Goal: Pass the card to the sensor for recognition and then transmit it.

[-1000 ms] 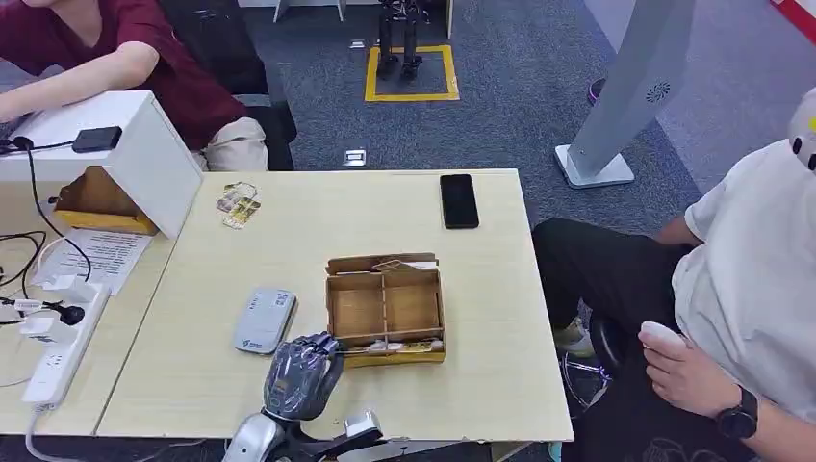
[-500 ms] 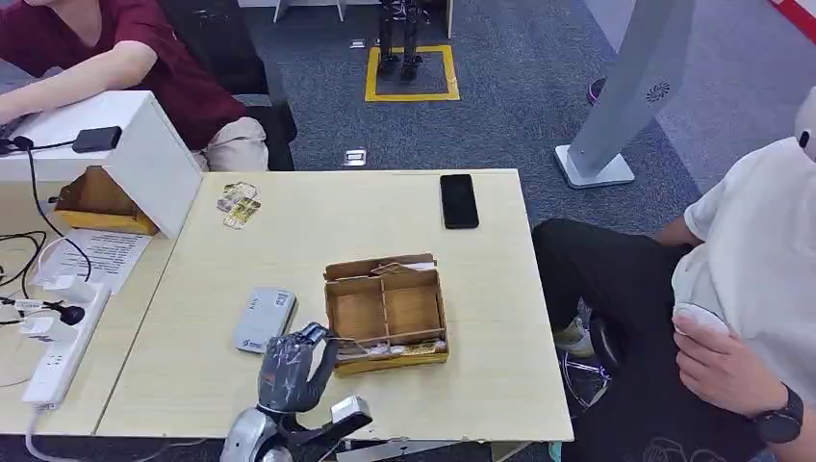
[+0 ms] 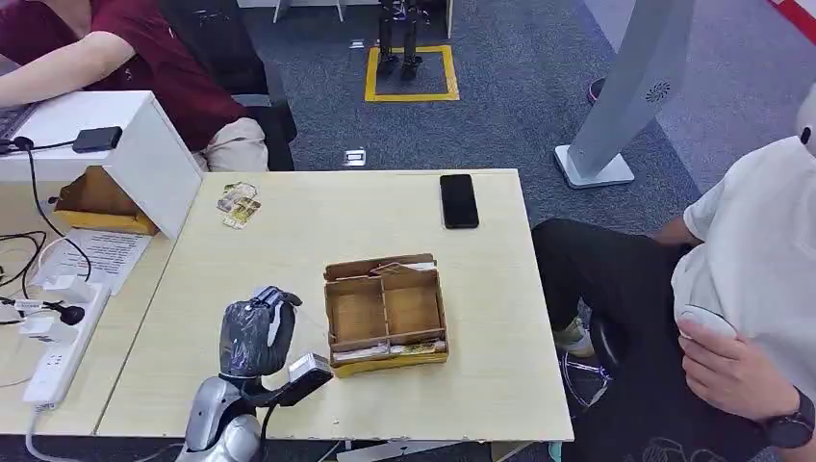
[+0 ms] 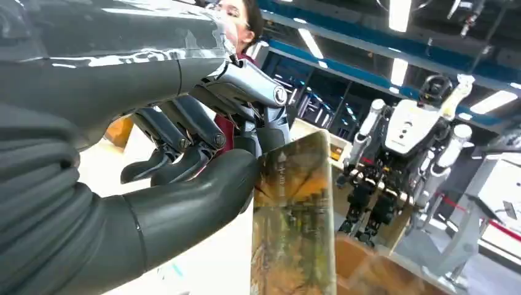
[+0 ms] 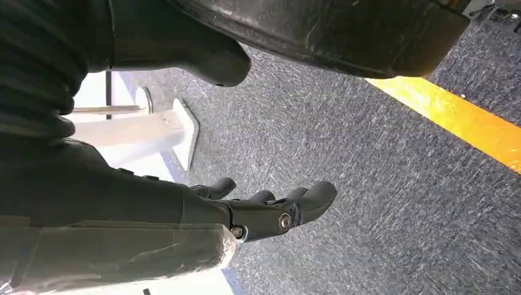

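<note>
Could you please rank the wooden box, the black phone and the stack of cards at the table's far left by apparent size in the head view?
1. wooden box
2. black phone
3. stack of cards, though it looks close in size to the phone.

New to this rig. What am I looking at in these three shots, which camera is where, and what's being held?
It is a humanoid robot with two arms and many-fingered hands. The wide shot is from its head, looking down at a table. On the table: a wooden compartment box, a black phone and some cards at the far corner. People sit on either side.

The other two come from cameras at the wrists. The left hand is raised over the table beside the box; its wrist view shows its fingers and thumb pinching a card. The right hand hangs over blue carpet, fingers apart, holding nothing.
</note>
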